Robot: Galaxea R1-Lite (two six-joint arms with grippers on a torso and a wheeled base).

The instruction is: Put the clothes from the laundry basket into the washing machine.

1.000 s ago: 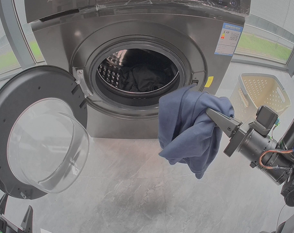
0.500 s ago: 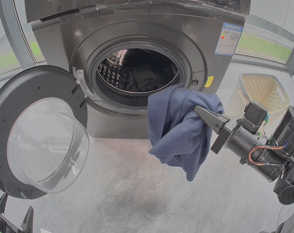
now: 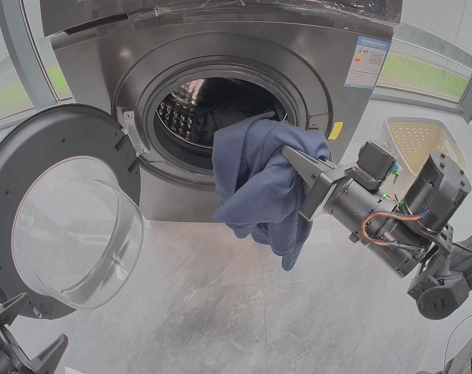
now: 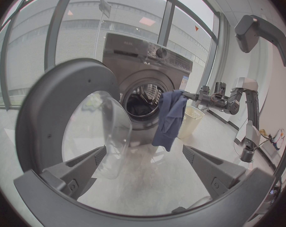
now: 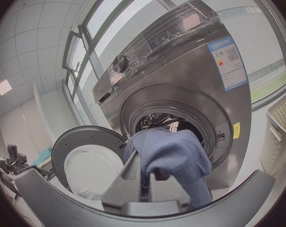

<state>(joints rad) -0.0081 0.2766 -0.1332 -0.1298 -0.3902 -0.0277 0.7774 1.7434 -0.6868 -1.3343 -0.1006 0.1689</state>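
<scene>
Inside the washing machine (image 3: 90,68) lie dark clothes (image 3: 210,119); right jaws clamp a blue garment (image 3: 256,183), left jaws wide.

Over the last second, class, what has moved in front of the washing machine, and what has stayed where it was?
The right pincer, shut on the blue garment, carried it left and forward to the drum opening of the washing machine; the cloth's top now overlaps that opening. The left pincer shifted slightly. The open door, the dark clothes in the drum and the laundry basket stayed put.
</scene>
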